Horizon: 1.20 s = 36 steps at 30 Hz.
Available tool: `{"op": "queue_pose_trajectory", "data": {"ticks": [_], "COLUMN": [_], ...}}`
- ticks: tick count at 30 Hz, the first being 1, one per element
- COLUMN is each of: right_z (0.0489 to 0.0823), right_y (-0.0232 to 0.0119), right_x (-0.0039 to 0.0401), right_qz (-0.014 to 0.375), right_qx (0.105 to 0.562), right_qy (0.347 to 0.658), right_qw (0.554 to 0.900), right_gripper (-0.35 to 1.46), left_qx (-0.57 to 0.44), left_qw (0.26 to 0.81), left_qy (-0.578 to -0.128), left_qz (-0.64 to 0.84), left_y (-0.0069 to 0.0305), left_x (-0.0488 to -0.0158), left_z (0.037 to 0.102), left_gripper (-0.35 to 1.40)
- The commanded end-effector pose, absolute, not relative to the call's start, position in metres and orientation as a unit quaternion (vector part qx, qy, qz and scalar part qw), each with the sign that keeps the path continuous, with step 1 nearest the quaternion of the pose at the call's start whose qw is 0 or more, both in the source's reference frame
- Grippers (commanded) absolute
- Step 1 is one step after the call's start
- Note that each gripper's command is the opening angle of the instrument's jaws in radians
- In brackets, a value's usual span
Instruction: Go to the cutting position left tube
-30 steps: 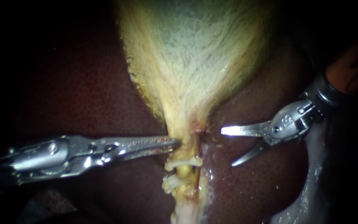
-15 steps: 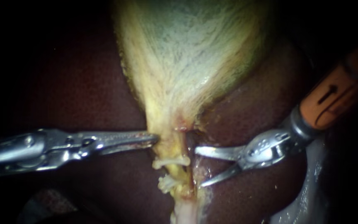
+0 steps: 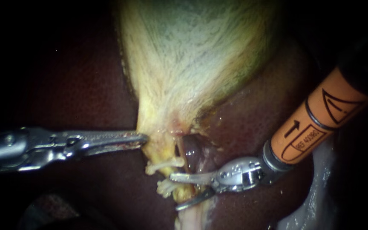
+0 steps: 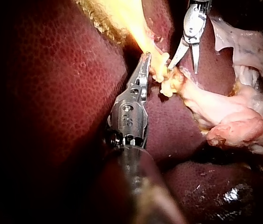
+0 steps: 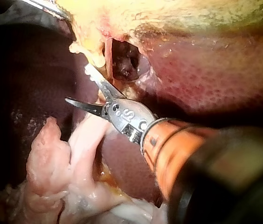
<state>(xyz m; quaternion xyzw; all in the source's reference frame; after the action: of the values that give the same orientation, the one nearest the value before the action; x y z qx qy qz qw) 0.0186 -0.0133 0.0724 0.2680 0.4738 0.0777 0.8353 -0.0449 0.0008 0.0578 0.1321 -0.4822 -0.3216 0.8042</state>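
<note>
The pale gallbladder [image 3: 192, 64] narrows to a yellow neck. My left instrument [image 3: 142, 139] comes in level from the left, its jaws shut on the neck's left edge; the left wrist view shows it [image 4: 145, 63] gripping yellow tissue. Below, the left tube [image 3: 172, 172] carries two white clips, an upper clip [image 3: 163, 164] and a lower clip [image 3: 166, 188]. My right instrument [image 3: 174, 191], with an orange sleeve [image 3: 316, 123], has open blades at the tube. Its upper blade lies between the clips, the lower one beneath the lower clip. The right wrist view [image 5: 77, 84] shows the same open blades.
Dark red liver [image 3: 86, 85] surrounds the gallbladder. A dark window [image 3: 191, 150] opens right of the tube. Pale loose tissue [image 3: 320, 187] lies at the lower right, also beside my right instrument [image 5: 52, 163] in its wrist view.
My right instrument has moved left and down from the liver to the clipped tube, blades staying open. My left instrument has drawn the gallbladder neck leftwards.
</note>
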Motion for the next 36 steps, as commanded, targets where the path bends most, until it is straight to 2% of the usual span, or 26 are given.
{"op": "queue_pose_trajectory", "data": {"ticks": [1, 10, 20, 26, 36], "right_z": [0.0726, 0.0739, 0.0746, 0.0751, 0.0752], "right_y": [-0.0132, -0.0121, -0.0119, -0.0129, -0.0135], "right_x": [0.0185, 0.0179, 0.0196, 0.0211, 0.0234], "right_qz": [0.078, 0.084, 0.088, 0.071, 0.042], "right_qx": [0.265, 0.254, 0.249, 0.275, 0.3], "right_qy": [0.47, 0.455, 0.45, 0.452, 0.476], "right_qw": [0.838, 0.849, 0.853, 0.845, 0.826], "right_gripper": [1.33, 1.31, 1.3, 1.3, 1.23], "left_qx": [0.131, 0.129, 0.128, 0.129, 0.128], "left_qw": [0.804, 0.802, 0.802, 0.802, 0.802], "left_qy": [-0.482, -0.484, -0.485, -0.485, -0.485], "left_qz": [-0.322, -0.324, -0.326, -0.325, -0.326], "left_y": [0.0008, 0.0003, 0.0002, 0.0004, 0.0014], "left_x": [-0.045, -0.0452, -0.0454, -0.0458, -0.0461], "left_z": [0.0576, 0.0566, 0.0563, 0.0568, 0.0588], "left_gripper": [-0.15, -0.15, -0.15, -0.15, -0.15]}}
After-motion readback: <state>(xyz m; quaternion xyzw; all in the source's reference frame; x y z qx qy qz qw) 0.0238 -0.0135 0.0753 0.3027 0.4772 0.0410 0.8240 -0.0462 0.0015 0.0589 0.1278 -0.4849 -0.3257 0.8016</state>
